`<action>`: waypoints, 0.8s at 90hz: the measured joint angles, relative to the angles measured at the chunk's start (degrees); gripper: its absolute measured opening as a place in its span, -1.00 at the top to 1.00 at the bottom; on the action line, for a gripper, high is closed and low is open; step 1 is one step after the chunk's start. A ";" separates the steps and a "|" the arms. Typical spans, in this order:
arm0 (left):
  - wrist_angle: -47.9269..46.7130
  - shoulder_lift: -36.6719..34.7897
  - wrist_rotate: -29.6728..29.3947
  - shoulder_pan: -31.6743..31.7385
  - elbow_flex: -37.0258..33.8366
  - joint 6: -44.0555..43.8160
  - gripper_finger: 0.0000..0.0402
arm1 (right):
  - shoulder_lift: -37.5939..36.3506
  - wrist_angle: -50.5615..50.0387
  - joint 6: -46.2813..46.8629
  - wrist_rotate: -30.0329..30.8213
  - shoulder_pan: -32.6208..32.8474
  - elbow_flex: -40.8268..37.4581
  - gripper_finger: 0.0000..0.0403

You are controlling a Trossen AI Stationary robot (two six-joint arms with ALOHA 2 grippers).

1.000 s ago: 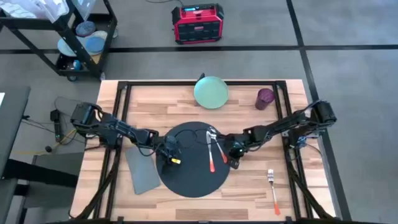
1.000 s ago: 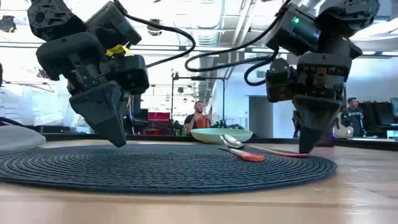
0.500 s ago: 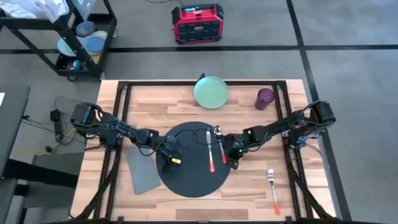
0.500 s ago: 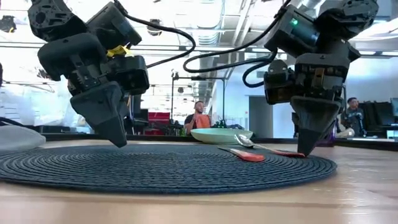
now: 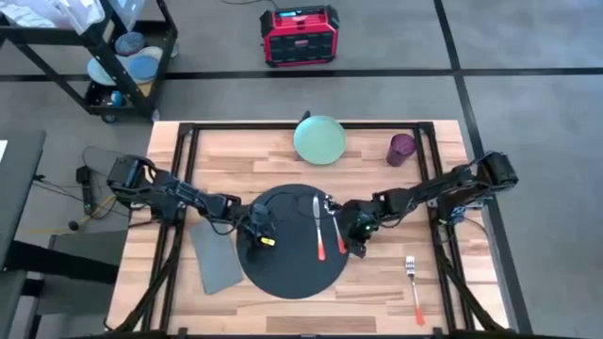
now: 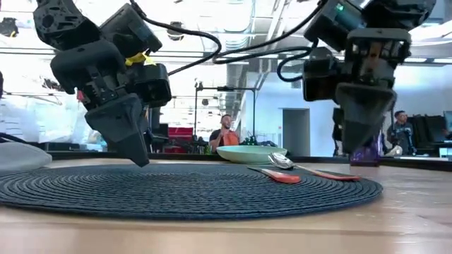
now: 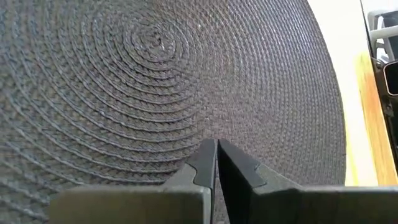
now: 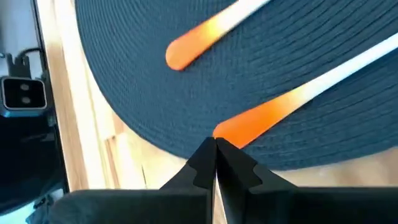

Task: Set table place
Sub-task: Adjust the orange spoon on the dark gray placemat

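The round dark placemat [image 5: 293, 242] lies at the near middle of the table [image 5: 377, 179]. The left gripper [image 5: 256, 233], fingers pressed together and holding nothing, hovers just over the mat's left part. The right gripper [image 5: 359, 237], also pinched closed and empty, hangs above the mat's right rim. Just to its left, on the mat, lie two orange-handled utensils [image 5: 329, 229] side by side. Beyond the grippers, a green plate [image 5: 319, 138] sits at the table's far edge, and a grey napkin [image 5: 214, 257] lies left of the left gripper, beside the mat.
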 joint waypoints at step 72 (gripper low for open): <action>0.09 0.00 -0.53 0.02 0.00 -0.17 1.00 | 2.11 -3.18 -4.56 3.44 -6.10 0.04 1.00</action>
